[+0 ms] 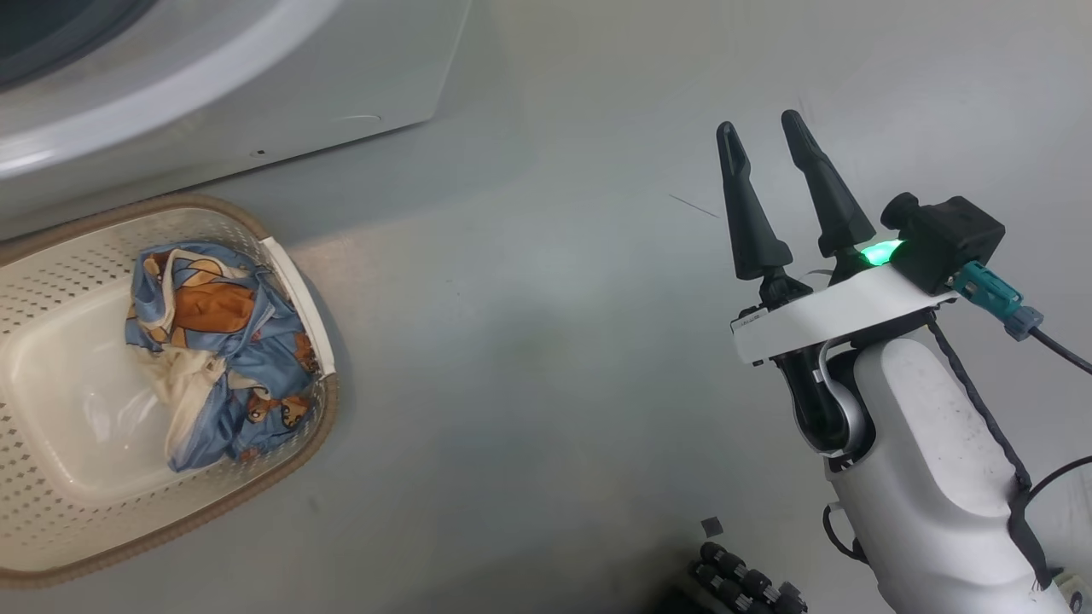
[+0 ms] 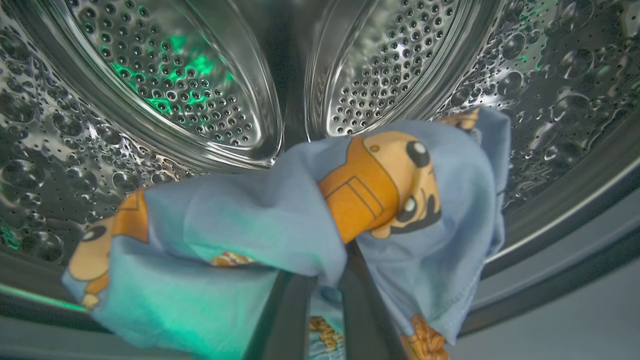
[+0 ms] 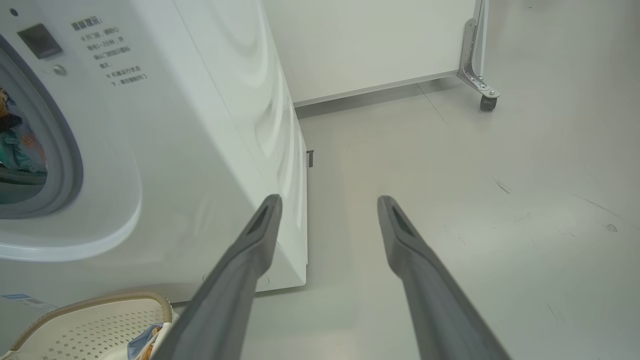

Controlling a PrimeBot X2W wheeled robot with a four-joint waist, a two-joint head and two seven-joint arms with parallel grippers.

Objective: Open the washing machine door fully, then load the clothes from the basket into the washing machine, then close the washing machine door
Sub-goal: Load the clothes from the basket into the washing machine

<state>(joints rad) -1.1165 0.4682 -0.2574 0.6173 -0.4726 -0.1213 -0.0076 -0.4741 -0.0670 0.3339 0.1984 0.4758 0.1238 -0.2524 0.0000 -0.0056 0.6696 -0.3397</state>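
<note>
Left fingers, per wrist view, seemingly pinch blue clothes inside the drum; right fingers spread empty.

clothes: blue, orange-and-cream cartoon print, cream lining | basket: cream, dotted perforations, brown woven-look rim | washing machine: white | drum: silver steel, hole pattern, green glints | floor: pale grey | right claw: black

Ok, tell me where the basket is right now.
The basket sits on the floor at the lower left of the head view, just in front of the washing machine, with blue clothes bunched against its right wall.
</note>
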